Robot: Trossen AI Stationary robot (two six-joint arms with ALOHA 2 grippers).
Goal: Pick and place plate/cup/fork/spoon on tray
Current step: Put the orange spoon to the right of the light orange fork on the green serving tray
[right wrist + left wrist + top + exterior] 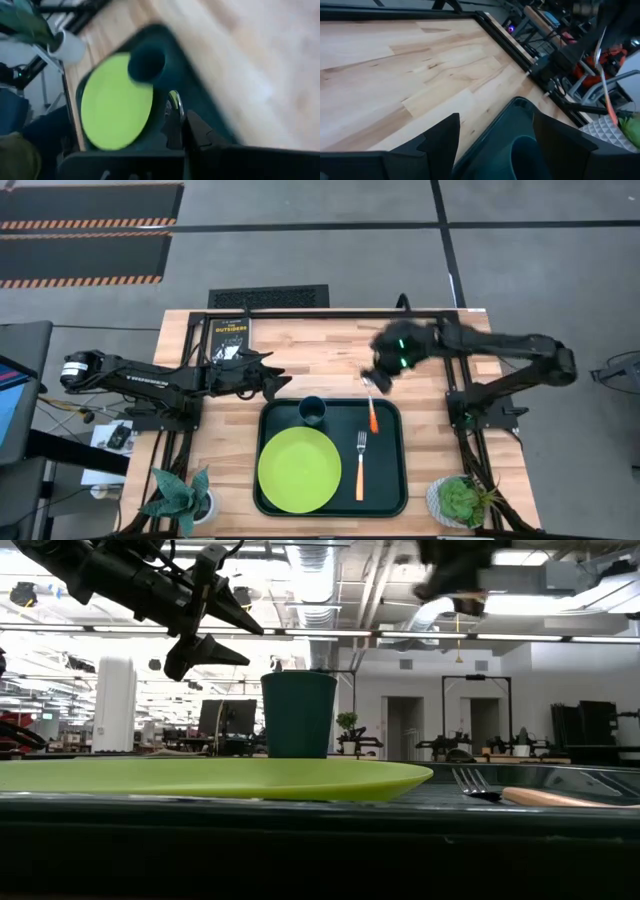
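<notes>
The dark green tray lies at the table's near middle. On it lie the lime-green plate, also in the low view, the teal cup, upright at the far edge, and the fork on the right. My right gripper is above the tray's far right corner, shut on the spoon. My left gripper is open and empty above the table, just beyond the tray's far left corner, near the cup. My right gripper pinches the spoon at its silver bowl end between its two fingers, coming from above. The spoon hangs below the fingers, tilted, with its orange handle down over the tray's far right part. The handle also shows in the left wrist view.
A dark book lies at the table's far left. Potted plants stand at the near left corner and the near right corner. Bare wood lies beyond the tray.
</notes>
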